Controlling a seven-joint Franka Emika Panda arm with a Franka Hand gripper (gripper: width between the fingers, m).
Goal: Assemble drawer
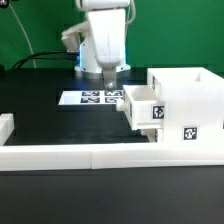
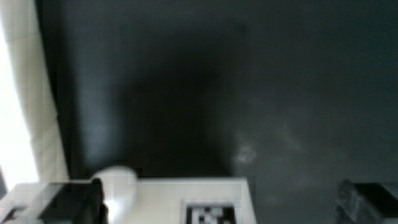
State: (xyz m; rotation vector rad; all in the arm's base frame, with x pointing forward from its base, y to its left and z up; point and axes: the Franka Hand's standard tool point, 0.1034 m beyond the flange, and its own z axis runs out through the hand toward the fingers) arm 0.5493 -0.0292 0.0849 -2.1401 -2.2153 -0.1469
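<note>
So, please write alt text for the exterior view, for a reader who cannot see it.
A white robot arm's gripper hangs over a black table, to the left of a white tray that sticks partly out of an open-fronted white box. A flat marker board lies behind the tray, and a low white wall runs along the front.

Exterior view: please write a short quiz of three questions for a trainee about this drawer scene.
1. True or false: the tray sticks partly out of the box.
2. The gripper is: A) shut on the tray, B) open, C) shut on the marker board.
3. Fill in: the marker board lies on the ___ table.
Key: 1 true; 2 B; 3 black.
</note>
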